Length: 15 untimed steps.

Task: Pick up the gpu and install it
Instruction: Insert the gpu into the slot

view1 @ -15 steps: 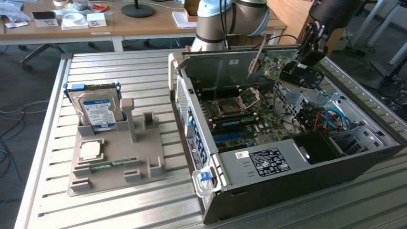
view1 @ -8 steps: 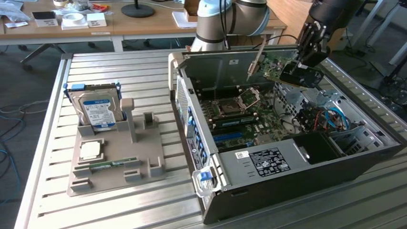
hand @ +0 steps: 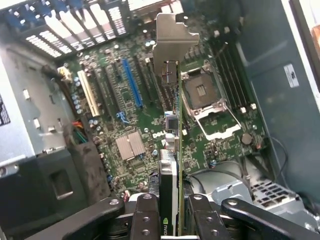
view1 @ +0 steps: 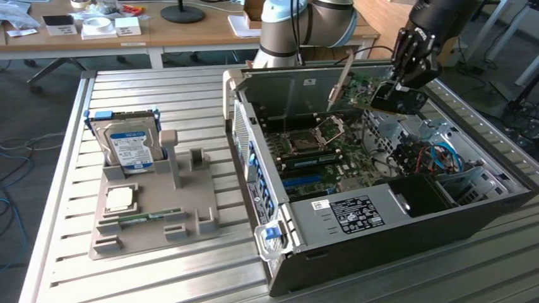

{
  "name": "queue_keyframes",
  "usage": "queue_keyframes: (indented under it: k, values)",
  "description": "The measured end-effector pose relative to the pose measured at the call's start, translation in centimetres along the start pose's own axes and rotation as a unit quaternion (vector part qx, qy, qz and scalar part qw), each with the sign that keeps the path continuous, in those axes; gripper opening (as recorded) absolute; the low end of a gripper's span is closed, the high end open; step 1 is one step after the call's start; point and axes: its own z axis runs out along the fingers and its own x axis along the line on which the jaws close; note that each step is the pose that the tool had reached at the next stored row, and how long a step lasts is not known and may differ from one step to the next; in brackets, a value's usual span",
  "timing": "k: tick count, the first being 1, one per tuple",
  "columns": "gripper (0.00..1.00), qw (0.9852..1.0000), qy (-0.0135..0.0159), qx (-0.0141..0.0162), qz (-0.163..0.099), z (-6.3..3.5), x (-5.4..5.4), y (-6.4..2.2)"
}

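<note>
Clenched in the gripper (view1: 397,85), by its two flat faces: the gpu (view1: 364,96). Held in the air over the open computer case (view1: 252,126), near the case's far corner on the exterior view's right, with the motherboard (view1: 329,148) below. No contact with any slot to be made out.

Carried on edge, not flat. Long axis running straight out from the gripper to the metal bracket (view1: 340,81) at the far end, so gripped at the end opposite the bracket. In the exterior view, bracket end pointing toward the exterior view's left, across the case.

Through the wrist view, seen edge-on: the gpu (hand: 171,170) rising from the gripper (hand: 172,222) to the bracket (hand: 175,35), with the motherboard (hand: 125,105) as backdrop. Lined up roughly along the long slots, close to parallel with the blue slot (hand: 131,82), though a touch skewed to it. Hanging not over that blue slot but beside it, between it and the processor socket (hand: 202,92), above the darker slots there. Judged: lower edge facing the board, board straight beneath. Exact slot underneath impossible to tell, being hidden by the card itself.

Out on the table (view1: 168,95), well apart from the case toward the exterior view's left: a grey holder (view1: 194,230), with the hard drive (view1: 126,148) standing upright at its far end and a memory stick (view1: 143,219) standing on its long edge nearer its front edge.
</note>
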Motion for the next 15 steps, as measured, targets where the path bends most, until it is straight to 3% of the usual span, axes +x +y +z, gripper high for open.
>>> queue_keyframes:
  k: [8, 15]
  values:
    - [0.27, 0.9983, 0.0039, -0.0009, -0.059, 0.00, 0.00, 0.00]
    - [0.27, 0.9938, 0.0073, -0.0016, -0.111, 0.00, 0.00, 0.00]
